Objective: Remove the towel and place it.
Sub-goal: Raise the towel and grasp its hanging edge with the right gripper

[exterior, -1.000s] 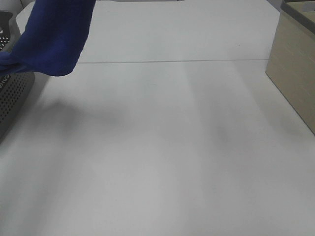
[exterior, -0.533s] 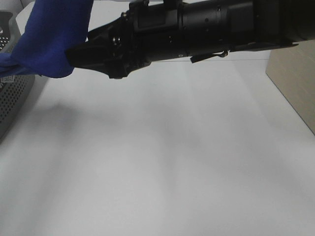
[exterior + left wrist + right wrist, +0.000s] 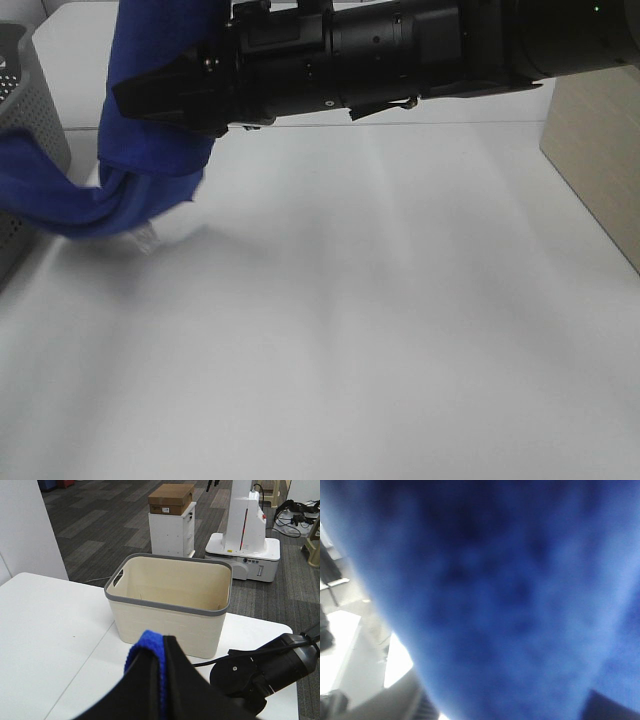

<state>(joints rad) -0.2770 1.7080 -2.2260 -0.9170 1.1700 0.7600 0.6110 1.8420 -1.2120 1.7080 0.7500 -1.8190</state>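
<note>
**Clerk:** Entry one, high camera. Contents?

**Checker:** One towel (image 3: 150,150), royal blue, hanging down from the upper edge over the left part of the white table (image 3: 350,330). Its lower part loops leftward as a thick band across the front of a grey perforated basket (image 3: 25,110). One small pale tag (image 3: 146,238) sits at the lowest fold. I cannot tell whether the tag rests on the table or hangs just above it.

**Clerk:** Arms?

**Checker:** One right arm (image 3: 420,45), black, reaching in from the right and across the middle. The right gripper (image 3: 135,95) lies against the hanging cloth with its tip pointing left. Its jaw gap cannot be read here. One beige basket (image 3: 595,150) at the right edge, well apart from the towel.

**Clerk:** Entry two, left wrist.

**Checker:** The left gripper (image 3: 157,652) has two dark fingers closed together, with a strip of the towel (image 3: 149,645) pinched between them, held up above the table. Below it stands the beige basket (image 3: 170,615), which has a grey rim. The right arm (image 3: 265,672) is near that basket.

**Clerk:** Entry three, right wrist.

**Checker:** Blurred blue towel (image 3: 495,595) fills nearly the whole view, close against the lens. Blurred dark fingers can be made out at the bottom edge, one on each side of the cloth. I cannot tell whether this claw is open or closed, or whether it has hold of the cloth.
</note>
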